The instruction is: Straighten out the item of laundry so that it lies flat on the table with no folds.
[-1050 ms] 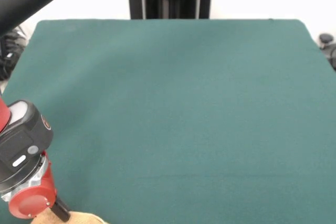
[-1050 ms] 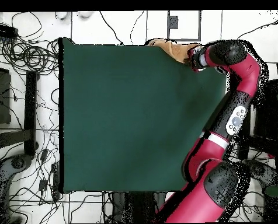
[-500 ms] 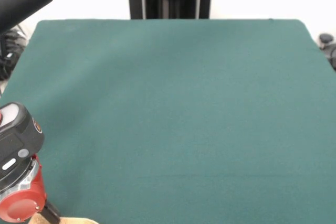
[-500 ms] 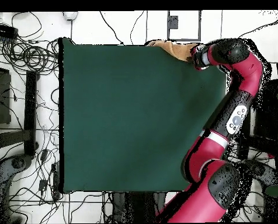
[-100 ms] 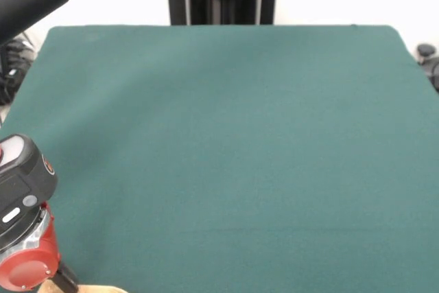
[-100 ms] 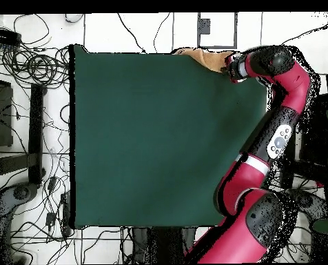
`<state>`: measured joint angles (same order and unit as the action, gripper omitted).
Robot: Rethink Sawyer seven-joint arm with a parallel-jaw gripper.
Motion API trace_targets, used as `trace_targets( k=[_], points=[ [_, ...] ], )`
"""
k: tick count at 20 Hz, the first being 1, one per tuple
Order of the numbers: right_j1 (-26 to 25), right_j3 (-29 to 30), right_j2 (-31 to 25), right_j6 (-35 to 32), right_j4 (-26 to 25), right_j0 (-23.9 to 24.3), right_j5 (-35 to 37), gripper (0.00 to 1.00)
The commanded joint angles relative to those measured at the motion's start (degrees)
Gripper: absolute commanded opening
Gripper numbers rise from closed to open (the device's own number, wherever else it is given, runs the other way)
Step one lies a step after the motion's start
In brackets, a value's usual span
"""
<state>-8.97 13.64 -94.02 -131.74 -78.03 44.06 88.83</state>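
Arm wrist (image 5: 24,238) low at the table (image 5: 226,135) corner, beside a towel scrap (image 5: 96,288)

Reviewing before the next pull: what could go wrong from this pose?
1. The towel is bunched at the table edge and partly overhangs it; a pull the wrong way may drag it off.
2. The gripper sits at the towel's side, its hold unclear, so it might slip off the cloth.
3. The front view shows only a sliver of towel, limiting checks.
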Motion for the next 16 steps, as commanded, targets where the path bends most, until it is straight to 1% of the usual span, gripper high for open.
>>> trace_targets(
  k=[1,8,10,14,16],
  points=[
    [-4.6,-1.4,0.8,13.4,-2.2,-0.4,-2.1,1.0],
    [-4.5,-1.2,1.2,13.4,-2.1,-0.5,-1.7,1.0],
    [-4.8,-1.4,0.8,12.4,-1.8,-0.4,-1.9,1.0],
    [-5.4,-1.8,-0.1,13.3,-2.3,-0.2,-2.9,1.0],
    [-5.1,-1.4,0.7,13.2,-1.8,-0.3,-3.1,1.0]
  ],
)
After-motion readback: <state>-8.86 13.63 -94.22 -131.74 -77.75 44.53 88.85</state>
